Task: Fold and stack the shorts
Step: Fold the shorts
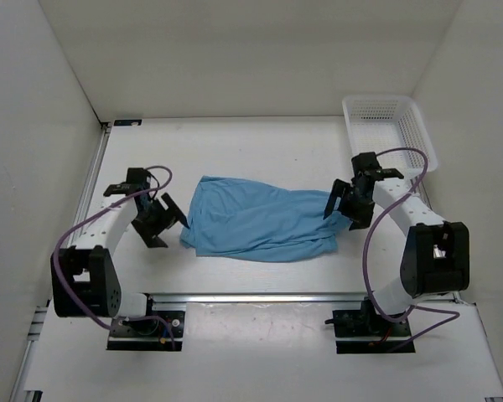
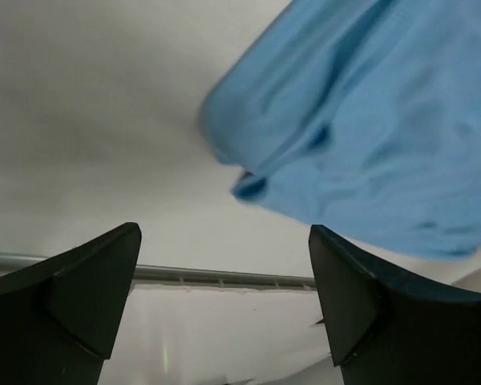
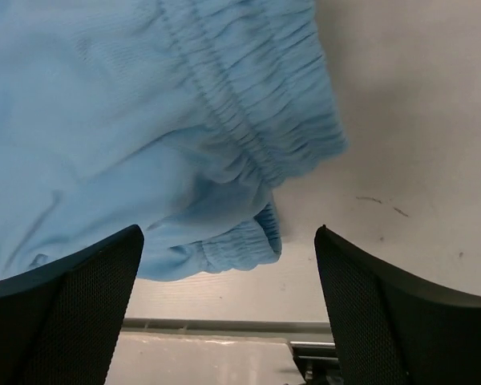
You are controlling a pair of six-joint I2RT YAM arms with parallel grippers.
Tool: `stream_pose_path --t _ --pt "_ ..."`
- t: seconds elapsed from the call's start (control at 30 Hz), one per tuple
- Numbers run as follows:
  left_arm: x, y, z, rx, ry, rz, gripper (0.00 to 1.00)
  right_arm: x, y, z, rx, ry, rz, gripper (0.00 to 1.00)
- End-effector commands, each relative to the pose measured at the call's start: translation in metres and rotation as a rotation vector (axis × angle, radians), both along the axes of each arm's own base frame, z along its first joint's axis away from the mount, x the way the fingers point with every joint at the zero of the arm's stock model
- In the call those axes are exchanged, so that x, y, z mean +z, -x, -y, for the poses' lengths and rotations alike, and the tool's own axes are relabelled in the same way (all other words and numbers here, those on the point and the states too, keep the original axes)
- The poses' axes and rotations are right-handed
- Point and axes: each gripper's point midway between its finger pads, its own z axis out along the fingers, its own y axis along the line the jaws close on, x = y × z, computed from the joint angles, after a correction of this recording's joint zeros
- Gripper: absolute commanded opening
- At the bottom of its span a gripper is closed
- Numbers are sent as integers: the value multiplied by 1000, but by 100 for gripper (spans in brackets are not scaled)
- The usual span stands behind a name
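The light blue shorts (image 1: 260, 218) lie flat and rumpled in the middle of the table, elastic waistband at the right end. My left gripper (image 1: 161, 219) is open and empty just left of the shorts' left edge, above the table. In the left wrist view the shorts' hem (image 2: 361, 120) is ahead and to the right of the open jaws. My right gripper (image 1: 342, 206) is open and empty at the waistband end. In the right wrist view the gathered waistband (image 3: 248, 120) lies ahead of the jaws, apart from them. No drawstring shows.
A white mesh basket (image 1: 391, 126) stands at the back right corner. White walls close the table on three sides. A metal rail (image 1: 260, 295) runs along the front edge near the arm bases.
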Motion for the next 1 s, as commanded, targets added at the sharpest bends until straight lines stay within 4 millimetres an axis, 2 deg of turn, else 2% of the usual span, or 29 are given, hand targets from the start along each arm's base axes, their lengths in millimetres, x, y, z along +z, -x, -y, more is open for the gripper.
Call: stream_pose_path --t 0.0,0.13,0.2,0.3,0.33,0.37,0.4,0.43,0.47,0.6,0.63,0.7,0.73,0.77,0.8,0.9,0.93,0.97 --pt "6 -13 -11 21 -47 87 98 7 -10 11 -36 39 69 92" --pt "22 -29 -16 10 -75 138 97 27 0 27 -66 112 108 95" --pt "18 -29 -18 4 -88 126 91 39 4 31 -85 124 138 89" --pt "2 -16 -13 -43 -104 65 85 42 20 33 -86 123 143 76" --pt "-3 -13 -10 -57 -104 48 79 39 26 34 -93 122 130 75" --pt "-8 -6 1 -108 -94 30 75 34 29 36 -102 125 115 74" --pt "-11 -4 8 -134 -94 22 73 29 35 37 -101 128 100 66" --pt "-15 -1 15 -164 -95 5 71 25 35 38 -117 117 98 65" --pt "-17 4 29 -221 -96 -2 71 23 38 35 -110 100 86 63" --pt "-32 35 60 -263 -85 -82 73 13 29 34 -149 19 72 62" --pt "-35 41 63 -266 -95 -94 78 8 32 33 -159 -14 59 62" --pt "-40 50 70 -277 -92 -101 89 7 25 33 -181 -49 83 61" --pt "-40 47 72 -263 -87 -94 94 0 25 39 -213 -50 68 61" --pt "-49 49 74 -273 -92 -109 95 -1 18 39 -225 -86 75 60" --pt "-51 50 79 -278 -80 -116 95 -5 17 38 -229 -109 64 60" --pt "-67 45 77 -274 -107 -140 92 -18 9 33 -246 -172 47 57" --pt "-71 45 75 -272 -120 -152 89 -22 6 33 -256 -175 39 57" --pt "-77 45 76 -273 -124 -167 81 -23 0 31 -250 -189 56 57"
